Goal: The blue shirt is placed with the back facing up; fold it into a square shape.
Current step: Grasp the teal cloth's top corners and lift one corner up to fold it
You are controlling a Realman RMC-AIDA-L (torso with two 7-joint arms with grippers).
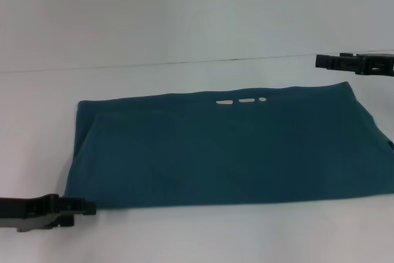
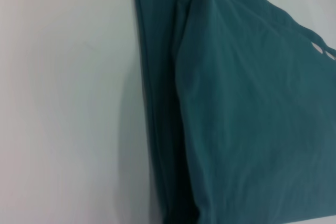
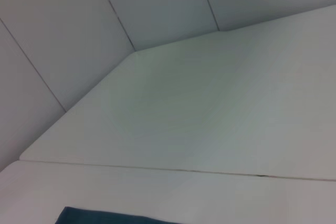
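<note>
The blue shirt (image 1: 228, 149) lies flat on the white table (image 1: 203, 235) as a wide folded rectangle, with small white marks (image 1: 246, 100) at its far edge. My left gripper (image 1: 89, 207) sits low at the shirt's near-left corner, level with the front edge. Up at the far right, my right gripper (image 1: 320, 61) hovers just beyond the shirt's far-right corner, apart from the cloth. In the left wrist view the blue shirt (image 2: 247, 119) shows its layered left edge. Only a corner of the blue shirt (image 3: 105, 217) shows in the right wrist view.
A thin seam (image 1: 184, 63) crosses the table behind the shirt. White tabletop surrounds the cloth on the left, front and far sides. Pale wall panels (image 3: 157, 3) rise beyond the table's far edge.
</note>
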